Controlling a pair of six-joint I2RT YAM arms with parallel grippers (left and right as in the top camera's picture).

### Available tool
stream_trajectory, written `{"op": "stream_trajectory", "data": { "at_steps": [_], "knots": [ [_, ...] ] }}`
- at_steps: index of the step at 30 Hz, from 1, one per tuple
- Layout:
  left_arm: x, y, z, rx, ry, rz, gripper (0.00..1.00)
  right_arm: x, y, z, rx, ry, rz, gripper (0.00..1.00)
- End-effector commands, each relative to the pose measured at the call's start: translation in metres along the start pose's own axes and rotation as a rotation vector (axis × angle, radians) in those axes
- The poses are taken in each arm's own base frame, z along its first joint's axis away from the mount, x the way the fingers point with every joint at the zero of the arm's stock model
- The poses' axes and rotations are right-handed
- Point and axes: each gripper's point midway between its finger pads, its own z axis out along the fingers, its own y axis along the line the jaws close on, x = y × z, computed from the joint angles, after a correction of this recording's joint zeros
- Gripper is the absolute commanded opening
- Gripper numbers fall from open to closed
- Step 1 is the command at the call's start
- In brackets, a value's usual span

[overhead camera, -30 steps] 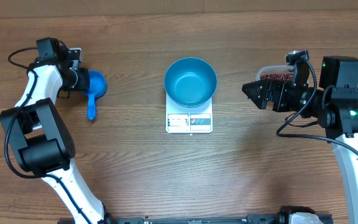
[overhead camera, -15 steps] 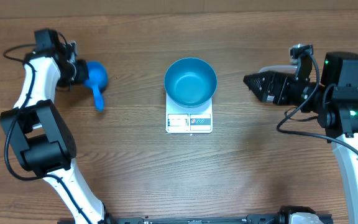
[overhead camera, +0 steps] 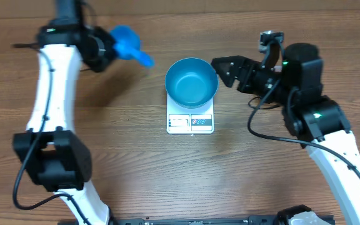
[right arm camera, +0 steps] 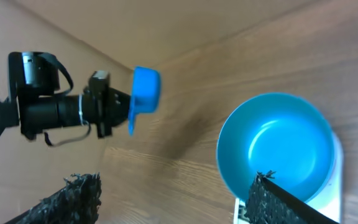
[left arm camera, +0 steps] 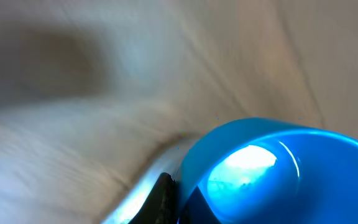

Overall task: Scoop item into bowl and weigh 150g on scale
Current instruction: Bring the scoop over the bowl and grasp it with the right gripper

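The bright blue bowl (overhead camera: pixel 191 82) stands on the white scale (overhead camera: pixel 190 122) at the table's middle; the bowl (right arm camera: pixel 278 149) is bare inside. My left gripper (overhead camera: pixel 108 47) is shut on a small blue scoop (overhead camera: pixel 127 42), held in the air up and left of the bowl. The scoop's cup (left arm camera: pixel 278 168) looks bare inside, with my left gripper (left arm camera: pixel 179 205) clamped on it at the bottom edge. My right gripper (overhead camera: pixel 220 67) hangs open just right of the bowl's rim. Between its fingertips (right arm camera: pixel 73 194) only wood and the bowl's edge show. The item is out of view.
The wooden table (overhead camera: pixel 124 150) runs all round the scale. From the right wrist view, the left arm's black wrist (right arm camera: pixel 55 112) reaches in from the left with the scoop (right arm camera: pixel 145 90) at its tip. The right arm's body (overhead camera: pixel 305 94) covers the table's right rear.
The left gripper has shut on the scoop, lifted it off the table and carried it right, toward the bowl. The right arm has swung left to the bowl's rim, its jaws a little narrower.
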Motion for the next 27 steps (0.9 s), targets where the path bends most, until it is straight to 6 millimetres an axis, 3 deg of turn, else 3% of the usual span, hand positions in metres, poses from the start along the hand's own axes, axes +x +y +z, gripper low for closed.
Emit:
{"op": "stream_trajectory", "data": {
  "at_steps": [1,2,5,6,8,16,22,27],
  "knots": [
    [0.062,-0.038,0.007,0.025,0.091,-0.098,0.04,-0.002,0.002,0.012,0.053,-0.037,0.089,0.75],
    [0.083,-0.051,0.012,0.036,0.113,-0.09,0.04,0.004,0.003,0.019,0.051,-0.018,0.106,0.74],
    [0.118,-0.074,0.019,0.065,0.133,-0.049,0.04,0.012,0.004,0.028,0.049,0.01,0.146,0.67],
    [0.138,-0.082,0.023,0.061,0.138,-0.044,0.04,0.016,0.005,0.033,0.046,0.023,0.142,0.61],
    [0.149,-0.084,0.025,0.053,0.138,-0.043,0.04,0.018,0.006,0.034,0.046,0.027,0.141,0.5],
    [0.166,-0.088,0.025,0.053,0.191,-0.084,0.04,0.009,-0.008,0.036,0.115,-0.03,0.148,0.29],
    [0.17,-0.078,0.024,0.018,0.209,-0.054,0.04,0.016,-0.022,0.053,0.145,0.005,0.123,0.26],
    [0.172,-0.073,0.024,0.002,0.215,-0.018,0.04,0.013,-0.02,0.055,0.133,-0.005,0.096,0.22]
  ]
}}
